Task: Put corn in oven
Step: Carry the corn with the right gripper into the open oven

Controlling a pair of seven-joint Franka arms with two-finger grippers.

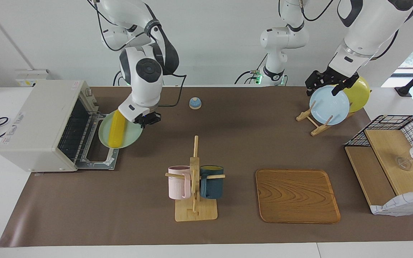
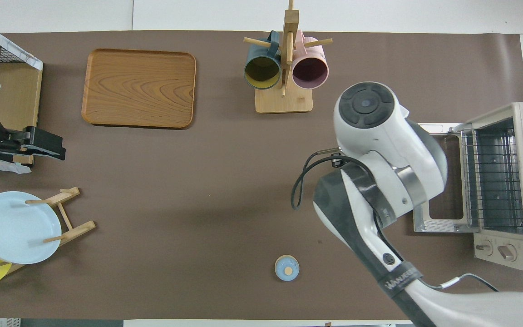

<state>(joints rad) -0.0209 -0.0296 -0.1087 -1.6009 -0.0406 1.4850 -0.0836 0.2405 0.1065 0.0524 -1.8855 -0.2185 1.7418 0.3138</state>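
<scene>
Corn point(image 1: 116, 129), glossy and free to roll, lies on a pale green plate point(image 1: 131, 138) over the oven point(image 1: 45, 123) door; right gripper point(image 1: 147, 119) is clamped on the plate's rim. Keep it level. Left gripper point(image 1: 330, 84) waits, spread wide, above the plate rack point(image 1: 314, 122).

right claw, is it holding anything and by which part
The right claw is shut on the rim of the round pale green plate, carrying the bright yellow corn cob lying on it, over the open door of the off-white toaster oven.

Corn point(image 1: 116, 129): yellow cob on raised green plate point(image 1: 131, 138), over open door of off-white oven point(image 1: 41, 123).
</scene>
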